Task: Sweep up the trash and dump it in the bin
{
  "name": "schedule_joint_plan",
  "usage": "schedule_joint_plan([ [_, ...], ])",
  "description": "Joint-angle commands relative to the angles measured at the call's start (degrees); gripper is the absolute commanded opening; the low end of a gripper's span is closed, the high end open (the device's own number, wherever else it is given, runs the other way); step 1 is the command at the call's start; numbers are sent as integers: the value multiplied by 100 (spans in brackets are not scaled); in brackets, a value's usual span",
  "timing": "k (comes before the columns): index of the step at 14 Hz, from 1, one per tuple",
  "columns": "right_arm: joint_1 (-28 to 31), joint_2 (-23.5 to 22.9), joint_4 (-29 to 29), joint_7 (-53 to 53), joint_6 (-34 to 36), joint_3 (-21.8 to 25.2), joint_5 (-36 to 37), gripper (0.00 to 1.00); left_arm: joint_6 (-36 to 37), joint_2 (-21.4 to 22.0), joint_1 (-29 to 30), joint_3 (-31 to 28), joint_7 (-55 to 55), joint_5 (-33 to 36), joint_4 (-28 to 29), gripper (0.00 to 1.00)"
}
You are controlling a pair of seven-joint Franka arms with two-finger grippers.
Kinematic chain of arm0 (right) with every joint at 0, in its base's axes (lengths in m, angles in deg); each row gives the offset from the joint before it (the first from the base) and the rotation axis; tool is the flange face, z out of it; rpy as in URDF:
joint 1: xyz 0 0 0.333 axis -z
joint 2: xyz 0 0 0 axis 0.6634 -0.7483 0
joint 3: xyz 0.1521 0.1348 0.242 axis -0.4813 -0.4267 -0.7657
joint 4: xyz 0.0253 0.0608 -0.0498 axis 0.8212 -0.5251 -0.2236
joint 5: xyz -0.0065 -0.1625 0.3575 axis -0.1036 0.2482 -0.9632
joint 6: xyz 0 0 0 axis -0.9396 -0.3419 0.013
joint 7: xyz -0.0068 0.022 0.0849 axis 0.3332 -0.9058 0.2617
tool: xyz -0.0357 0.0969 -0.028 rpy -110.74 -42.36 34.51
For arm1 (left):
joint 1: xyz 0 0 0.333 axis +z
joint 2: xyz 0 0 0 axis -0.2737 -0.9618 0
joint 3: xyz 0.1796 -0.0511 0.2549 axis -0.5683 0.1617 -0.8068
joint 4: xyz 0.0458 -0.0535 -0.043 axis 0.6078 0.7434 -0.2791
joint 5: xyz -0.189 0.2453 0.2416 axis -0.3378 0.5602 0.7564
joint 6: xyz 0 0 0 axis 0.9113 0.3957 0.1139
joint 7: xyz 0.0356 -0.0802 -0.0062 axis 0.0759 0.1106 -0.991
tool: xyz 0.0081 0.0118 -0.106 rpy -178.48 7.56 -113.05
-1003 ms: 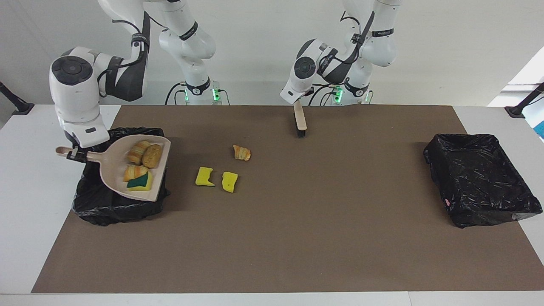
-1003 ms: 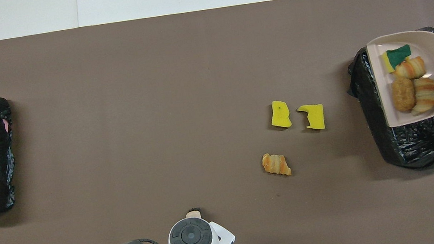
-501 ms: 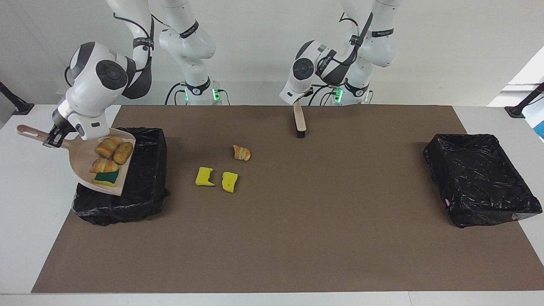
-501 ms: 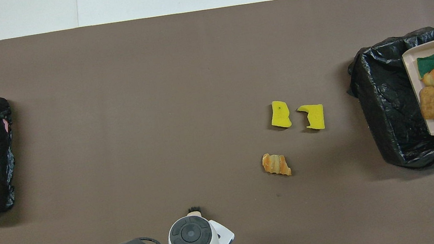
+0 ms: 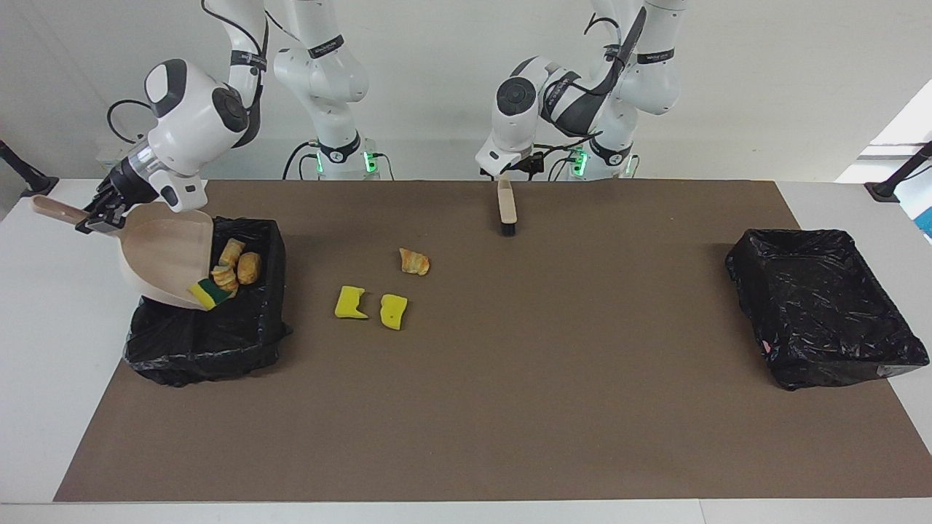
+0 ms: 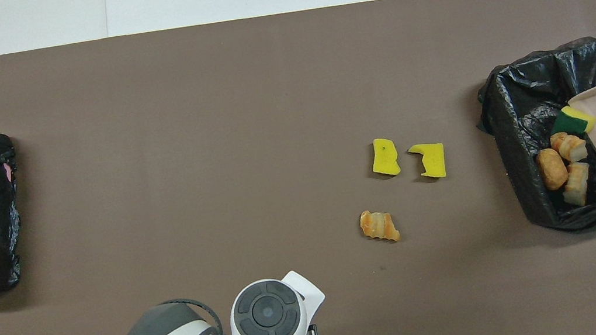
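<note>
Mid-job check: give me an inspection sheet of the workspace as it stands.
Surface: brown mat on a white table.
Job's things: dustpan tilted over the near bin, with dumped trash at its lip. Two yellow pieces and one bread lump lie on the mat. Brush lying flat.
Clutter: second bin at the left arm's end.
Grippers: right gripper, jaws shut on the dustpan handle; left gripper over the brush, hold unclear.
Cables: black cables at the arm bases.
Surroundings: white wall, black stand at the table edge.
</note>
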Motion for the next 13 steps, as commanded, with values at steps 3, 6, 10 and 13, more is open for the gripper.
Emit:
schedule_joint_plan([
  [3, 7, 287, 16, -74, -105, -54, 252, 0, 609, -27, 1143, 18, 820, 323, -1435, 100],
  [6, -54, 208, 228, -74, -97, -106, -518, 0, 943, -114, 1617, 18, 1309, 736, -2307, 100],
  [10, -650, 51, 280, -126, -9, -106, -2250, 0, 1346, -79, 2391, 0, 2417, 763, -3080, 100],
  [13, -828, -90, 386, -283, 8, -106, -3768, 0, 1822, -71, 3032, -8, 3375, 965, -3705, 100],
])
